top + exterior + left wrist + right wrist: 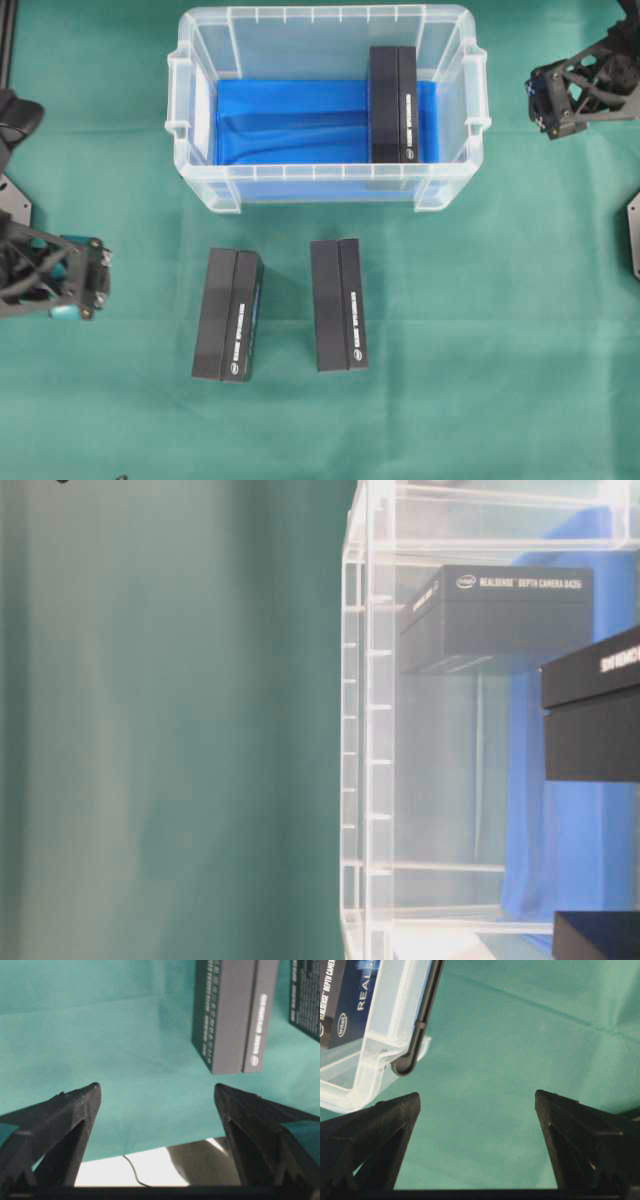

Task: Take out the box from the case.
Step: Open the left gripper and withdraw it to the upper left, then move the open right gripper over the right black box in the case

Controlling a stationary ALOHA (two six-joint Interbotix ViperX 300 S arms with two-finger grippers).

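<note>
— Where's the box [392,103]?
— In the case [325,190], right end, on the blue lining. Dark, white lettering. Right gripper [477,1102] sits off at its three o'clock, jaws wide.
— The left gripper [156,1095]?
— Spread too, empty, down at eight o'clock.

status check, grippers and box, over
Left gripper open, empty. Right gripper open, empty. One box in case; two boxes out. Nothing blocking.

Overhead looks straight down; the sideways table-level view hugs the clear plastic case [365,720]; wrist cameras peer down past claws.
</note>
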